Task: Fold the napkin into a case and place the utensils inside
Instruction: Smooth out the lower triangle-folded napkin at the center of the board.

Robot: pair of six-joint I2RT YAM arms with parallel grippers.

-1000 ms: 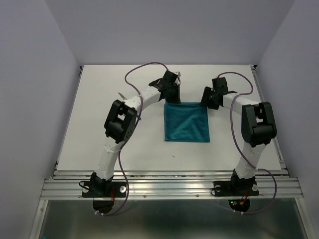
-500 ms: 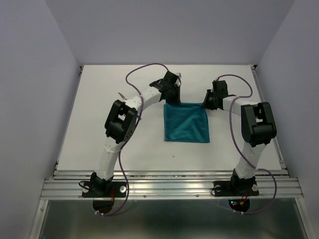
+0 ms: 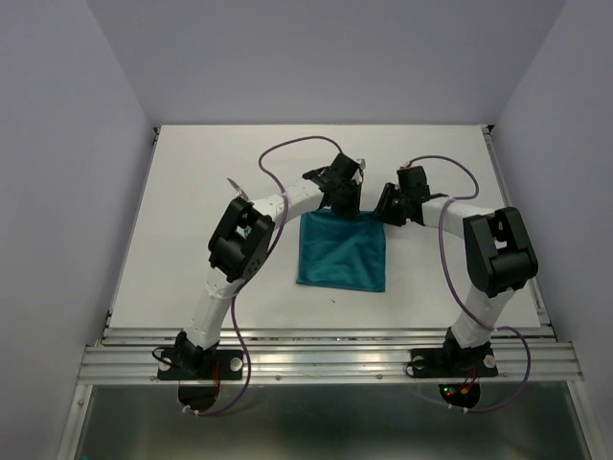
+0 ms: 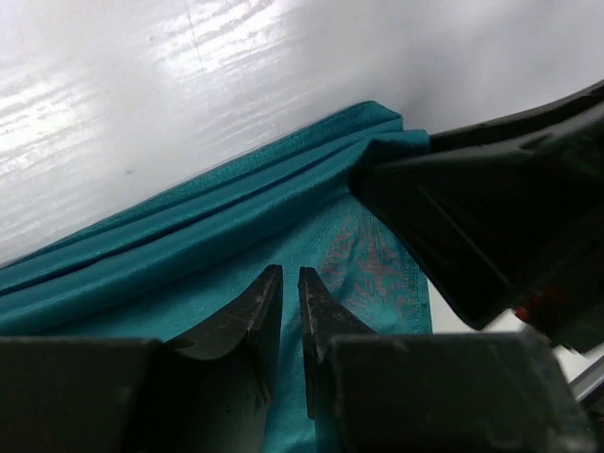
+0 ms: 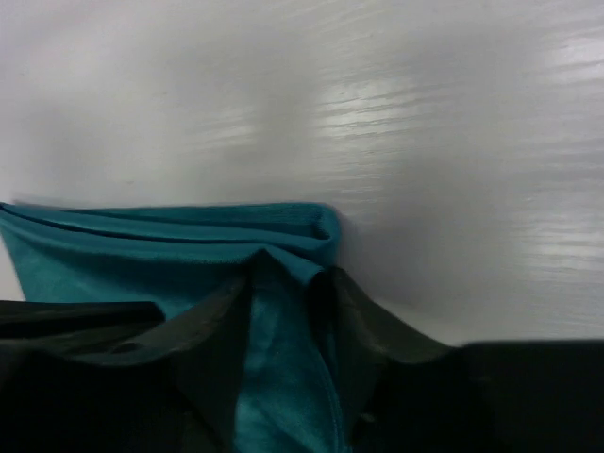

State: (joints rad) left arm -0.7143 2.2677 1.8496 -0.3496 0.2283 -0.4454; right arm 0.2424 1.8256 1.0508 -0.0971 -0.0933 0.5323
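Compared with a second ago, the napkin [image 3: 342, 254] is being seen more to the left and closer to the arms' bases. The right hand is being seen more to the left too, and the two hands closer together.

The napkin is being kept near the middle of the white surface [image 3: 192, 211]. Most of the teal cloth is being left lying flat and open. Its far edge is being gathered into soft folds near the two hands.

The left hand is being held over the far edge, near its middle. In the left wrist view, its fingers [image 4: 264, 302] are being held very close together, with only a thin line of teal cloth being shown between them. Long folds are being made in the cloth just past the fingertips.

The far right corner is being gripped by the right hand [image 3: 385, 213]. In the right wrist view, a bunched strip of cloth is being squeezed between its two dark fingers [image 5: 222, 330], and the folded corner is being pushed up just in front of them. White surface is being shown beyond that corner.

The two hands are being held near each other but apart. The napkin is being kept as a loose square and is not yet being shaped into a long pouch.
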